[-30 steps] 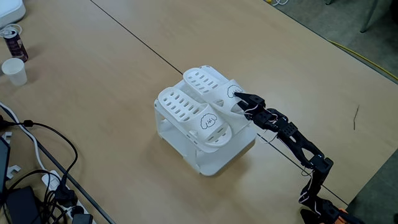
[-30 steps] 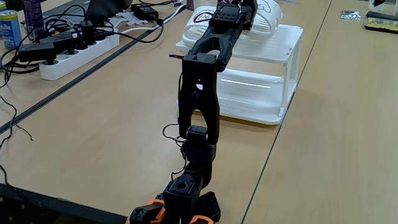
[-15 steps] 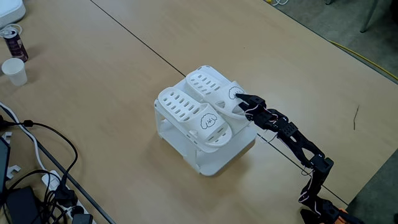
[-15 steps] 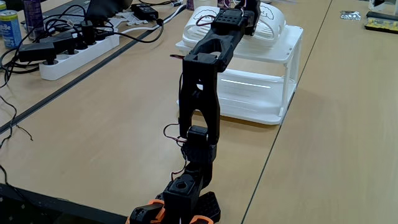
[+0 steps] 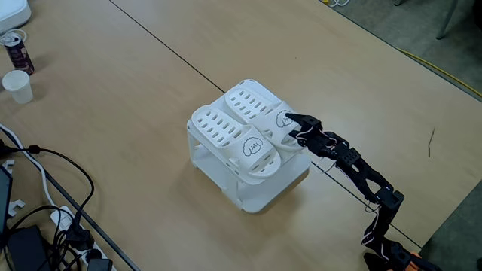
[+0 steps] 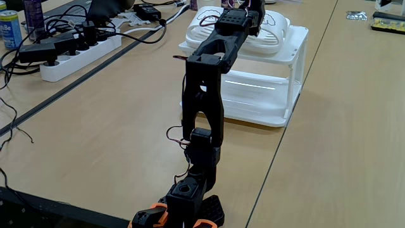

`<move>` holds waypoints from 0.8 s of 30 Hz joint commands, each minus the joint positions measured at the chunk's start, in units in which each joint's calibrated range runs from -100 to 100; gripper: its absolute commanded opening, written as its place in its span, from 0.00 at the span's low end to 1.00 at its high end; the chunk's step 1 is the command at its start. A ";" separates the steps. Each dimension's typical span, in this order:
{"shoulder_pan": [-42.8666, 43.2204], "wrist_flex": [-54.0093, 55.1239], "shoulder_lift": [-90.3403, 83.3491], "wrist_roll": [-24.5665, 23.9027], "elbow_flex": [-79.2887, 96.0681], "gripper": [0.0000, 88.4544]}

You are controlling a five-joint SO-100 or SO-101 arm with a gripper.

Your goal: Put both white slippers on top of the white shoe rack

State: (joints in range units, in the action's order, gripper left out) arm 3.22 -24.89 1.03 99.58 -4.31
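Two white slippers lie side by side on top of the white shoe rack [image 5: 256, 197]. The left slipper [image 5: 230, 138] rests flat and free. The right slipper [image 5: 256, 109] lies beside it, its strap with the cartoon face toward the arm. My gripper [image 5: 289, 123] is at that strap, with its fingers part open. From behind the arm, in the other fixed view, the gripper [image 6: 252, 9] hangs over the rack [image 6: 296, 76], and the slipper [image 6: 277, 24] shows past it.
A dark can [image 5: 16, 50] and a white cup [image 5: 16, 86] stand at the table's left edge. Cables [image 5: 53, 188] trail over the near left corner. A power strip [image 6: 76, 54] and a blue can [image 6: 9, 28] lie left of the arm.
The right slipper has come down from a tilt and shifted slightly right, and now lies flatter on the rack top. The gripper moved down slightly and opened, letting go of the strap.
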 commanded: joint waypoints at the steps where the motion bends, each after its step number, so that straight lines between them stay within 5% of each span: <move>1: -0.26 0.56 -2.67 0.42 0.84 0.22; 24: -2.32 0.56 -15.80 0.42 12.12 0.22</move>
State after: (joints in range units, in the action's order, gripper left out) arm 2.40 -24.81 -8.62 99.58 7.01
